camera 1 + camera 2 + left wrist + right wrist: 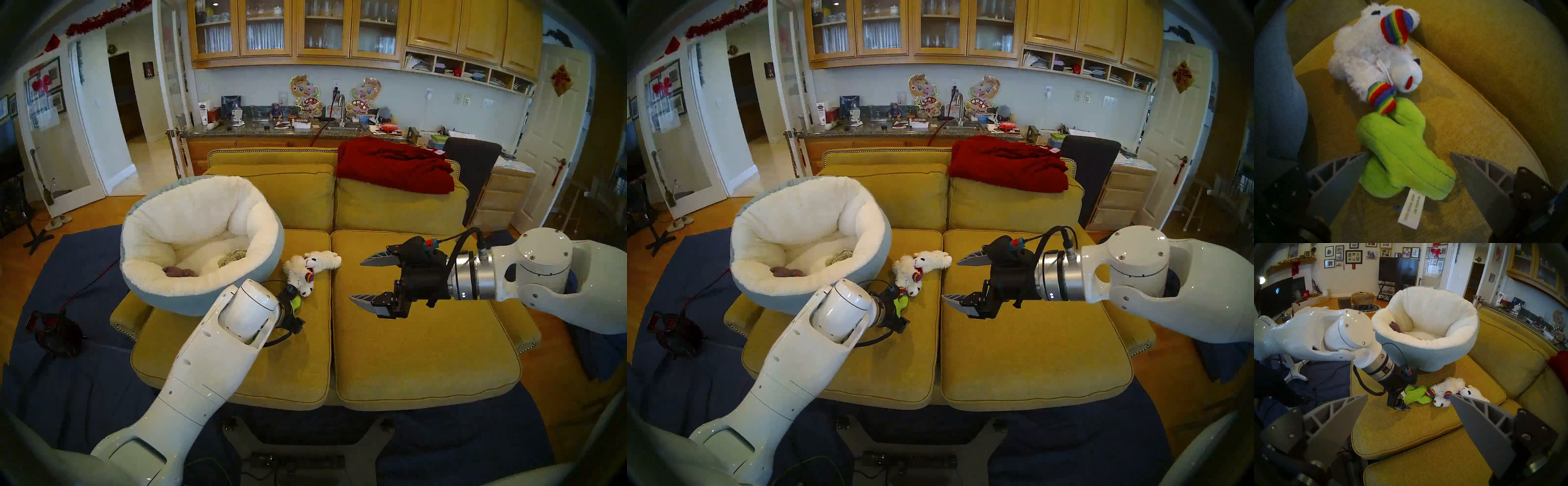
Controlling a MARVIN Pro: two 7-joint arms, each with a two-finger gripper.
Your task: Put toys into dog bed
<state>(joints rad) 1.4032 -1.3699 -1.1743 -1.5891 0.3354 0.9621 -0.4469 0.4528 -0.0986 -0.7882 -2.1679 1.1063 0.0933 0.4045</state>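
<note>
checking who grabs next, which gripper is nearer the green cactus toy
Left. The left gripper is right at the green cactus, its open jaws on either side of it. The right gripper hovers open over the other seat cushion, well apart from it.

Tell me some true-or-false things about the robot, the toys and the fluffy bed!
1. The green cactus lies on the yellow sofa between the left gripper's spread fingers. True.
2. All the toys are already in the dog bed. False: only the purple-grey toy and the shaggy tan toy are inside; the cactus and two lambs lie on the sofa.
3. The right gripper holds a lamb. False: it is open and empty.
4. The rainbow-trimmed lamb touches the cactus. True.
5. The red blanket is in the bed. False: it lies on the sofa's back cushion.
</note>
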